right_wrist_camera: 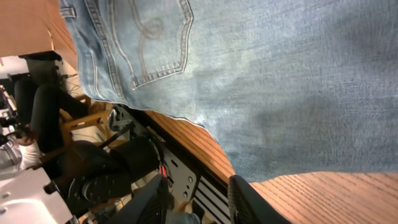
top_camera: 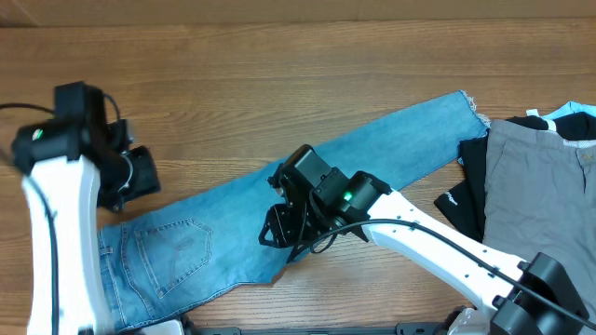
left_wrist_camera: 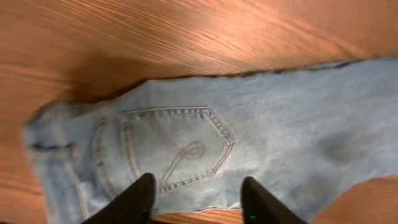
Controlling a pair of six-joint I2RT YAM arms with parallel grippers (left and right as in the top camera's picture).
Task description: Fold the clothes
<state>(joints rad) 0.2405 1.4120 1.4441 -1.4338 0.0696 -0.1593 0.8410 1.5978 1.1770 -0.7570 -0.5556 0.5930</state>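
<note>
The clothes, a pair of light-blue jeans [top_camera: 307,181], lie flat and slanted across the table, waist at the lower left and frayed hem [top_camera: 468,100] at the upper right. My left gripper [top_camera: 138,179] hovers off the waist end. In the left wrist view the left gripper [left_wrist_camera: 199,198] stands open above the stitched back pocket [left_wrist_camera: 177,146], with nothing between its fingers. My right gripper [top_camera: 279,226] hangs over the middle of the legs by their near edge. In the right wrist view the right gripper [right_wrist_camera: 199,194] is open and empty, with the jeans [right_wrist_camera: 273,81] beyond its tips.
A pile of other garments lies at the right: a grey one [top_camera: 540,181] on a black one [top_camera: 466,203], with a light-blue bit [top_camera: 573,116] behind. The table's front edge [right_wrist_camera: 193,140] and rig hardware [right_wrist_camera: 112,174] lie below the jeans.
</note>
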